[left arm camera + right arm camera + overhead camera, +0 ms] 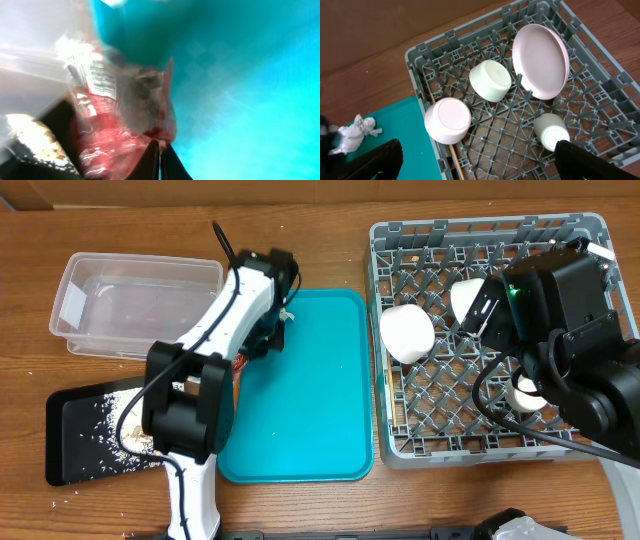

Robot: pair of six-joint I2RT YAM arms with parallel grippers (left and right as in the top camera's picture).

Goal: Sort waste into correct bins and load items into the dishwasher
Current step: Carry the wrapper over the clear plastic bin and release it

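Left claw (160, 159) clamped on red wrapper (122, 120) at teal tray (310, 400) left edge, beside clear tub (140, 300). Right claw (480, 162) gaped wide over grey rack (417, 57); crumpled paper (354, 134) lay on tray.

Brown wooden table top (310, 230) with lengthwise grain spans the overhead view; lighting even, shadows soft; same wood visible in the right wrist view.

Glossy red wrapper (120, 125), smooth teal plastic tray (310, 400), grey plastic rack (420, 65).
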